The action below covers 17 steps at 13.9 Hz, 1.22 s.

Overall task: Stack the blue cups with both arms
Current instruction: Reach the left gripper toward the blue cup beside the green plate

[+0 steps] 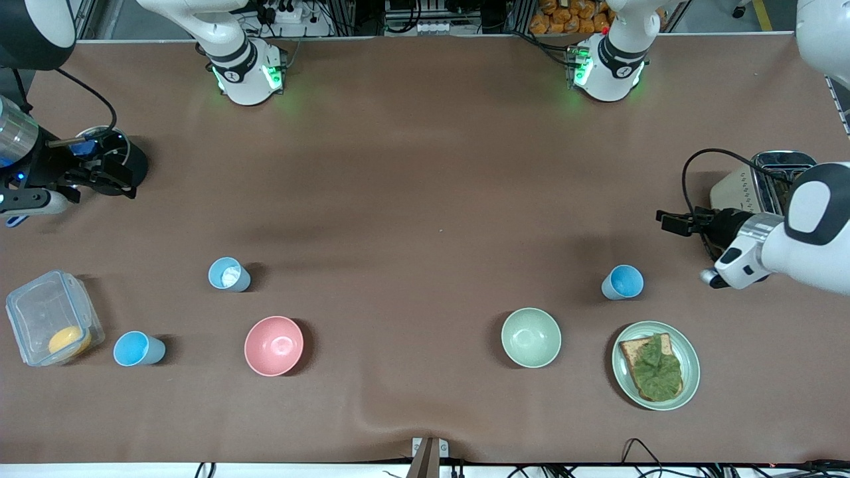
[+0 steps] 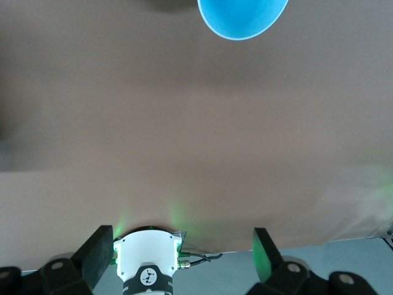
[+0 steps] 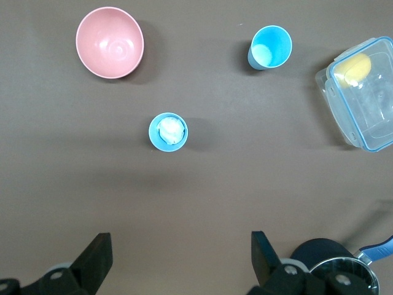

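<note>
Three light-blue cups stand on the brown table. A paler cup [image 1: 229, 274] with a white patch inside stands toward the right arm's end; it also shows in the right wrist view [image 3: 168, 131]. A brighter cup [image 1: 138, 349] stands beside the clear box, and shows in the right wrist view [image 3: 270, 47]. Another bright cup [image 1: 623, 282] stands toward the left arm's end, and shows in the left wrist view [image 2: 242, 18]. My left gripper [image 1: 666, 222] [image 2: 182, 246] is open and empty, over the table beside the toaster. My right gripper [image 1: 118, 178] [image 3: 181, 249] is open and empty, over a black pot.
A pink bowl [image 1: 273, 345] and a pale green bowl [image 1: 530, 337] stand near the front edge. A green plate [image 1: 690, 372] holds toast with lettuce. A clear box [image 1: 40, 305] holds something yellow. A toaster [image 1: 757, 182] and a black pot [image 1: 129, 156] stand at the table's ends.
</note>
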Each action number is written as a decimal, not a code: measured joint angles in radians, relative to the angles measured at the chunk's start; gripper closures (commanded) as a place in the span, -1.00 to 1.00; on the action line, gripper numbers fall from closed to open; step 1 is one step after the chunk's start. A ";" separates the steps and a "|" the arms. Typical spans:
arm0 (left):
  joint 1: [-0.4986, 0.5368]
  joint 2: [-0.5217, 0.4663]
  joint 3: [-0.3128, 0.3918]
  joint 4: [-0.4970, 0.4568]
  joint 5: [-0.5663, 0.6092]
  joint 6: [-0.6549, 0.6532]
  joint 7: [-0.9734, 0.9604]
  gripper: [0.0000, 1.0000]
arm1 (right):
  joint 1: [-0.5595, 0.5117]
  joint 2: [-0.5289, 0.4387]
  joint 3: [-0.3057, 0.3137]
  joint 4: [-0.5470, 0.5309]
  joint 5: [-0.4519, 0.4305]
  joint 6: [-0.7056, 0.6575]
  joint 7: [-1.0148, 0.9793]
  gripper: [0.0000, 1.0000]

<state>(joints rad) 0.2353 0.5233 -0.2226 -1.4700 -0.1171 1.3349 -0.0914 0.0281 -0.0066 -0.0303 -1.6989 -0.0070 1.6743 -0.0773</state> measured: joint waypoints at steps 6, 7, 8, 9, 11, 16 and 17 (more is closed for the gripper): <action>0.003 0.062 0.003 0.003 0.044 0.004 0.000 -1.00 | 0.000 0.000 0.000 0.000 0.000 0.000 0.000 -1.00; 0.002 0.068 0.003 0.003 0.047 0.006 0.000 -1.00 | 0.000 0.000 0.000 0.000 0.000 0.000 0.000 -1.00; 0.002 0.077 0.003 0.004 0.048 0.011 0.000 -1.00 | 0.000 0.000 0.000 0.000 0.000 0.000 0.000 -1.00; 0.002 0.091 0.003 0.006 0.048 0.018 0.000 -1.00 | 0.000 0.000 0.000 0.000 0.000 -0.001 0.000 -1.00; 0.003 0.123 0.004 0.011 0.052 0.031 0.000 -1.00 | 0.000 0.000 0.000 0.000 0.000 -0.001 0.000 -1.00; 0.001 0.174 0.004 0.020 0.080 0.055 0.000 -1.00 | 0.000 0.000 0.000 0.000 0.000 -0.001 0.000 -1.00; 0.000 0.183 0.003 0.020 0.080 0.058 0.000 -1.00 | 0.000 0.000 0.000 0.000 0.000 -0.001 0.000 -1.00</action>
<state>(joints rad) 0.2357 0.7063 -0.2193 -1.4496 -0.0370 1.3932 -0.0914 0.0281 -0.0066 -0.0302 -1.6989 -0.0070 1.6730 -0.0769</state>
